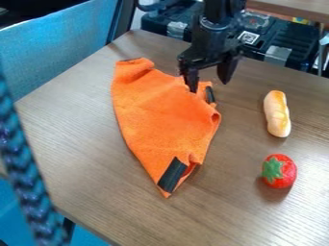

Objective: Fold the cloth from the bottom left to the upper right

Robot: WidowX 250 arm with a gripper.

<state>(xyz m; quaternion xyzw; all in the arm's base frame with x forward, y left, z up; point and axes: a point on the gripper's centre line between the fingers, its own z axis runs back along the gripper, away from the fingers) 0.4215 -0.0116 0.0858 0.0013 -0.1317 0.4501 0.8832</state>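
The black gripper [208, 85] hangs at the upper middle of the camera view, over the cloth's upper right edge. Its two fingers stand apart, open; the fingertip at the left of the view is over the orange fabric and the one at the right of the view is just beyond the edge. The orange cloth [160, 113] lies rumpled and partly folded on the table, narrowing to a point at the bottom. Black patches show near its bottom tip and at its right edge, close below the gripper. Whether the fingertip over the cloth touches it, I cannot tell.
A toy bread roll [277, 114] lies on the wooden table [90, 144] to the right, with a toy strawberry [279, 171] below it. Black cases [283, 41] stand behind the table's far edge. A blue braided strand [29, 178] crosses the left foreground.
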